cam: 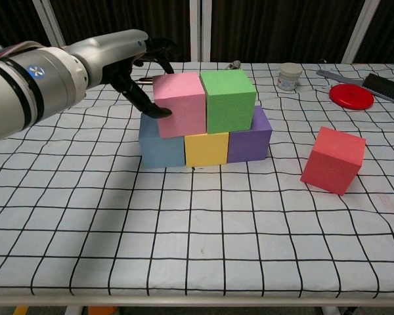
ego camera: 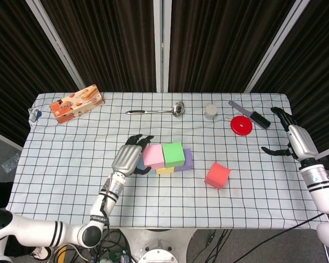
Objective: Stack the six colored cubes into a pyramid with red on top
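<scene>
with left hand (cam: 128,59) fingers (cam: 148,105) loosely touching the pink cube (cam: 180,104), we should square it gently beside green cube (cam: 228,100).

Bare desk (cam: 203,243) lay wide open near and right of the red cube (cam: 333,160). The left robot hand (cam: 134,65) blocked the stack's left side, against the pink cube (cam: 181,104).

Orange snack box (ego camera: 76,103), steel ladle (ego camera: 159,110), small jar (ego camera: 211,112), red disc (ego camera: 241,125), black brush (ego camera: 253,115)
</scene>
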{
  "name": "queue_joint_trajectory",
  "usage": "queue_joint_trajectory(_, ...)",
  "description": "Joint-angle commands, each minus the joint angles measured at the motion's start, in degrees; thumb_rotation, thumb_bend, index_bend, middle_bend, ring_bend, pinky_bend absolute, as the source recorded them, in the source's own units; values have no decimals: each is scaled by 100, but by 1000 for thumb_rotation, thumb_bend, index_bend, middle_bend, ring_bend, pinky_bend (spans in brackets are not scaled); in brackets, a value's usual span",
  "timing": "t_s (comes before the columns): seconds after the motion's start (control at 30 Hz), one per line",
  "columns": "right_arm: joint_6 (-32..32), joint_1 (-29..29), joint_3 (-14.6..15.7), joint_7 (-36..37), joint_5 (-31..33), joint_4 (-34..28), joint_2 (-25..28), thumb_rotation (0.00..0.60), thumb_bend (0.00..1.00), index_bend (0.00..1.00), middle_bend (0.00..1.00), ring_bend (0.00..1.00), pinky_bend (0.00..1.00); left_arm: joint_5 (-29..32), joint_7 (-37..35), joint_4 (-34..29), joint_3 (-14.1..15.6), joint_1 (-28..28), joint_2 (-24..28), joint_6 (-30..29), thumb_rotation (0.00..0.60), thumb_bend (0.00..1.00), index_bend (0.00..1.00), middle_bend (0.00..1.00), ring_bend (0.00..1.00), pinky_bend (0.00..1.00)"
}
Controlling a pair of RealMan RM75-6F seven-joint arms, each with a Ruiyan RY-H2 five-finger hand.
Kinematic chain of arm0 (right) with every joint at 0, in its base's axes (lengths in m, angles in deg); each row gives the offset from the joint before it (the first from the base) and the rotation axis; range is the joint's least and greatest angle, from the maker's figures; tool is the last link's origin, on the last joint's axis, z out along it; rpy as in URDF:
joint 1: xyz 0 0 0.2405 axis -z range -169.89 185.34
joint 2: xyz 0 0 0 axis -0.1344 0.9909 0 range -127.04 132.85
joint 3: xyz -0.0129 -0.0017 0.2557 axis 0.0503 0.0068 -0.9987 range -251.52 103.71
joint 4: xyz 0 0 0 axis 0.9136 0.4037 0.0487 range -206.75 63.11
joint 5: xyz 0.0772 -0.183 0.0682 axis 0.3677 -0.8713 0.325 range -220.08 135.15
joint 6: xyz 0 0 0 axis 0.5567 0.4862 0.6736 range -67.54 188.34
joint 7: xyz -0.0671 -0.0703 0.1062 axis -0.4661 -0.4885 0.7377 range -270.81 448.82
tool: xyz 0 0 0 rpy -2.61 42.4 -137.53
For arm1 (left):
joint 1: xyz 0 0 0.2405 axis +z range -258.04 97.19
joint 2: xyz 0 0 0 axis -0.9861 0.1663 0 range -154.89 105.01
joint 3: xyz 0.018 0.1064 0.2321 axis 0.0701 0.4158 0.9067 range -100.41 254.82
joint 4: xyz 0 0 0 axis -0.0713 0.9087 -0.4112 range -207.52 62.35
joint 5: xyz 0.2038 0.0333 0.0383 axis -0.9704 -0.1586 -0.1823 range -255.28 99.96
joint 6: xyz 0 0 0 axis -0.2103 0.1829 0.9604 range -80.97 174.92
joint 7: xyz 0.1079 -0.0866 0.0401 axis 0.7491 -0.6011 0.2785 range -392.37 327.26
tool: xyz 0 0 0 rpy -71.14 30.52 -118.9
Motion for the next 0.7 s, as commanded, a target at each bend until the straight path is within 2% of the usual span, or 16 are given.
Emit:
queue_joint_trajectory(0.03,-10,0,2,5,4,14,-6,600,89,0,0,0,0,-78,-26,44,10,8,-32,-38,600,193,90,281,45,74)
queue_joint_trajectory(0.27,-43,-2,-3,3,35,37,-17,600,89,0,0,0,0,-147,-64,63,16,9,4,17,600,193,90,329,45,71)
queue_joint_trajectory(0.7,-87,-15,-14,-72,79,8,-45,600,89,0,0,0,0,-446,-266,187,111,64,109,179,600,194,102,349,45,69)
